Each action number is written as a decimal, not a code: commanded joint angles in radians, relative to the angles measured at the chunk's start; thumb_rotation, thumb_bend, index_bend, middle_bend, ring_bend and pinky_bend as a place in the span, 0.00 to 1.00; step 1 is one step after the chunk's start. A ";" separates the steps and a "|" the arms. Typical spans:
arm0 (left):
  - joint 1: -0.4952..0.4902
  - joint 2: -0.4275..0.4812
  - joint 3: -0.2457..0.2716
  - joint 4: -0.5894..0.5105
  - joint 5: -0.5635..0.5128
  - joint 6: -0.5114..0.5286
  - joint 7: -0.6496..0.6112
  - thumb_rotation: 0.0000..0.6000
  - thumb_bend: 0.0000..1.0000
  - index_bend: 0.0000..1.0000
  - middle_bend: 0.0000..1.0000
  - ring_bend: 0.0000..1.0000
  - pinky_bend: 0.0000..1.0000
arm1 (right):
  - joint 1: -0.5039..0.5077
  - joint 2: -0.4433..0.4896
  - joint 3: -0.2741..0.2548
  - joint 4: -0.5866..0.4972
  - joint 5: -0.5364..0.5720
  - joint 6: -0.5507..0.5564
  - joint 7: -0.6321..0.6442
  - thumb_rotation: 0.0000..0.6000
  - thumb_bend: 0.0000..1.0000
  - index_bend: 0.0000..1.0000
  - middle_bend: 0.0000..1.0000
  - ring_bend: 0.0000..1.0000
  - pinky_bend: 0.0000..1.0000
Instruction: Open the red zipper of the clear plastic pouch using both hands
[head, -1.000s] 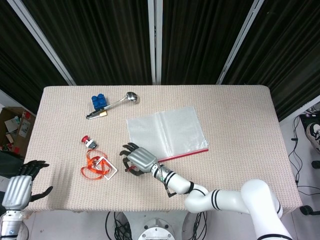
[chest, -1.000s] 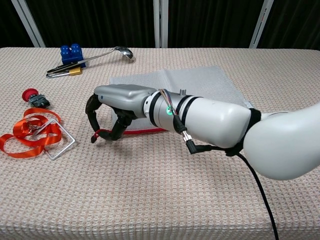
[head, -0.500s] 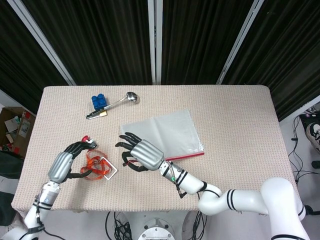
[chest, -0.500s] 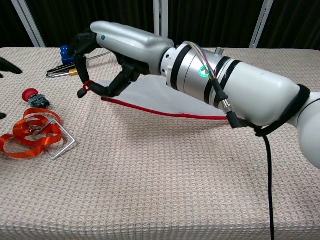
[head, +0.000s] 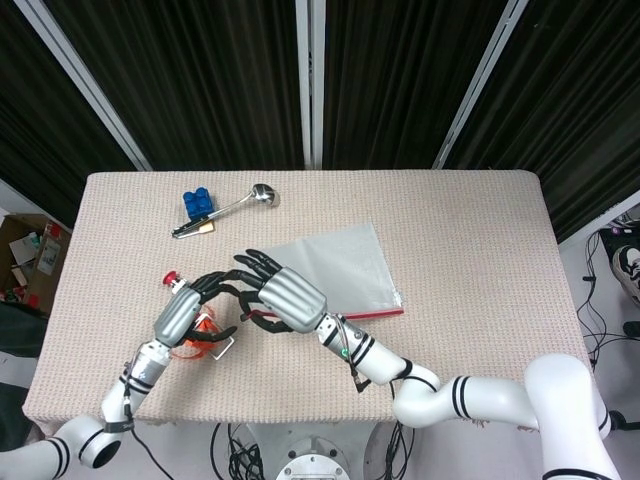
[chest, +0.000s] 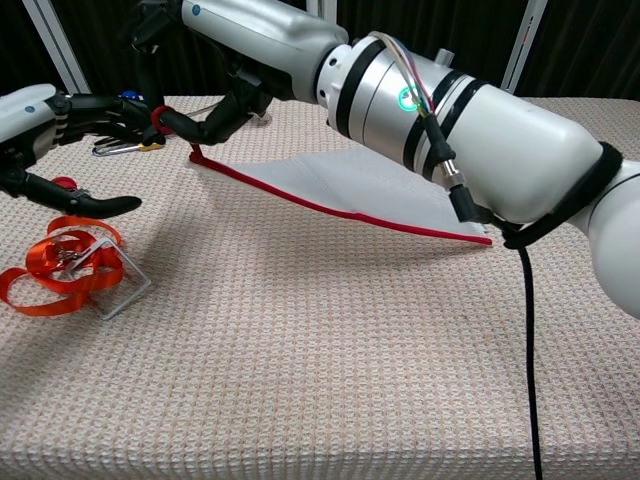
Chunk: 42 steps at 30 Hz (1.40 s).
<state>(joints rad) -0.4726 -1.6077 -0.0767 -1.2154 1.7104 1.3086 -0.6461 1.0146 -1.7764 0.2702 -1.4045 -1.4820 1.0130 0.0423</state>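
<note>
Since half a second ago the right hand has lifted higher, raising the pouch's near corner, and the left hand has come in from beside the ribbon to meet it.

The right hand pinches the red pull loop at the zipper's end between thumb and finger, other fingers curled above it. That grip hoists the clear plastic pouch so its red zipper slopes down to the far corner, which rests on the table; I judge this presents the end for the other hand. The left hand holds nothing, fingers spread, tips just beside the loop, apparently poised to take hold of the pouch end.

Further out: 1 orange ribbon with 1 wire frame, 1 red-capped button, 1 blue block, 1 spoon.
</note>
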 joint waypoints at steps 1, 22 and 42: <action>-0.018 -0.015 0.008 0.002 0.004 0.001 -0.012 1.00 0.24 0.36 0.18 0.14 0.18 | 0.004 -0.009 0.004 0.008 0.004 0.000 0.003 1.00 0.48 0.85 0.15 0.00 0.00; -0.084 -0.054 0.013 0.011 -0.035 -0.002 -0.037 1.00 0.36 0.47 0.19 0.14 0.18 | 0.016 -0.027 0.013 0.027 0.024 -0.007 0.032 1.00 0.48 0.85 0.15 0.00 0.00; -0.071 -0.083 0.040 0.033 -0.080 0.017 -0.178 1.00 0.45 0.65 0.26 0.14 0.18 | -0.026 -0.002 -0.043 0.031 -0.035 0.057 0.070 1.00 0.48 0.86 0.15 0.00 0.00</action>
<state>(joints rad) -0.5504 -1.6865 -0.0430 -1.1878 1.6359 1.3206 -0.8076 0.9967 -1.7817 0.2364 -1.3763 -1.5069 1.0608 0.1071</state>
